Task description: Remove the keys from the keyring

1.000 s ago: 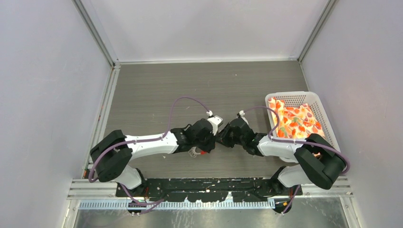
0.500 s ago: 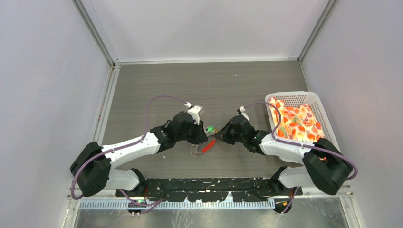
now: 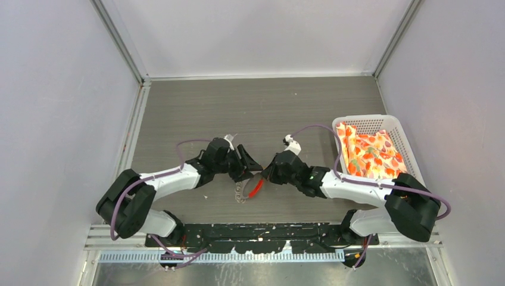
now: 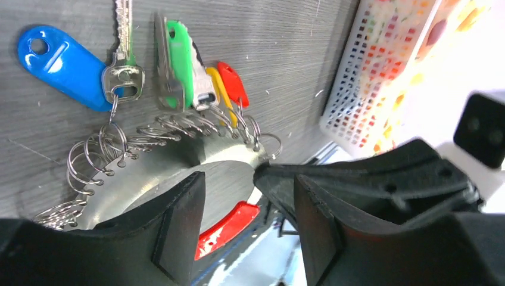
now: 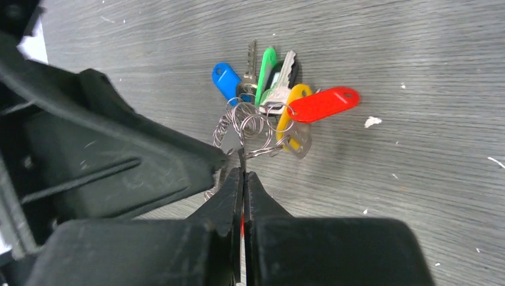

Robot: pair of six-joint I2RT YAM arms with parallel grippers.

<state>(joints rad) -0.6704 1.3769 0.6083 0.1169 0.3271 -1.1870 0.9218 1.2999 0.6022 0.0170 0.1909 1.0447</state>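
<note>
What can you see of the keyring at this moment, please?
The keyring is a grey, shiny metal loop with one short red section, held up off the table. Small wire rings strung along it carry the keys, fanned out beside it. The right gripper has its jaws shut on its edge; the left gripper stands open over it.

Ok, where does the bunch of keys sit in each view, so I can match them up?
Top external: the keys are a tiny cluster just below centre.
Left wrist: keys fanned out across the upper left.
Right wrist: keys at top centre.
Shared landmark: the right gripper, shut on the keyring right beside the keys in all three.
</note>
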